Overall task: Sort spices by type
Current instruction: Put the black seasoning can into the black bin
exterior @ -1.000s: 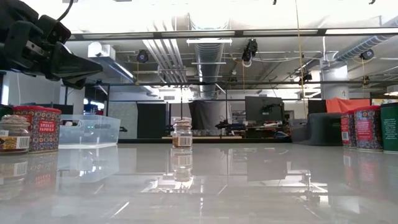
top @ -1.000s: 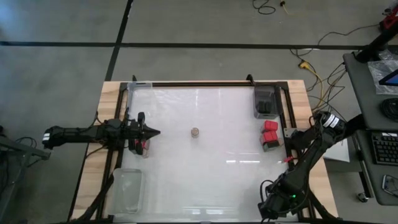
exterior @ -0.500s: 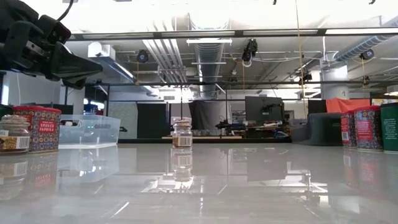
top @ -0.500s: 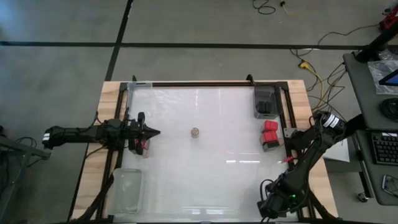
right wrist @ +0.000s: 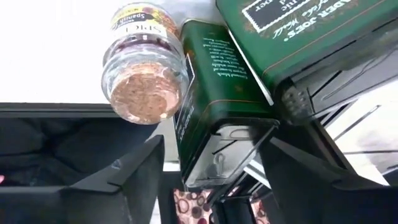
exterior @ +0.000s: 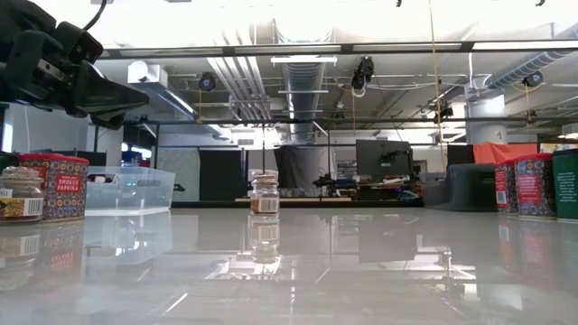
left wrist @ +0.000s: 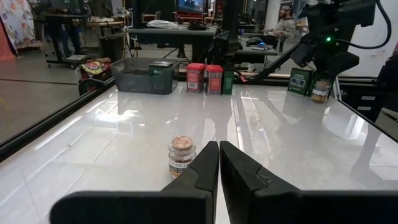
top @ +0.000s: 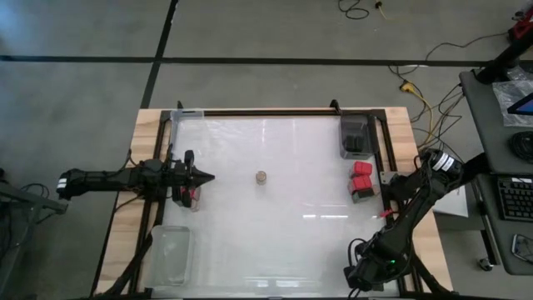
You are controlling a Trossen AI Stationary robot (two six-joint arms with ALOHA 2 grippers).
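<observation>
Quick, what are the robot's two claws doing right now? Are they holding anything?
Left gripper: shut, holding nothing.
Right gripper: open around a dark green rectangular metal tin, not yet clamped on it.

Lone jar [top: 261,177] interrupts the table's [top: 283,242] open middle.

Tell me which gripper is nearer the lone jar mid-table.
Left. The left gripper hangs beside the jar, pointing at it; the right gripper sits off at the table's near right corner.

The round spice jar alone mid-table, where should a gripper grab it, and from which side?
Probably from above, or level from the left gripper side. The round jar stands upright and alone, so grip across its glass body just under the lid, fingers on opposite sides.
</observation>
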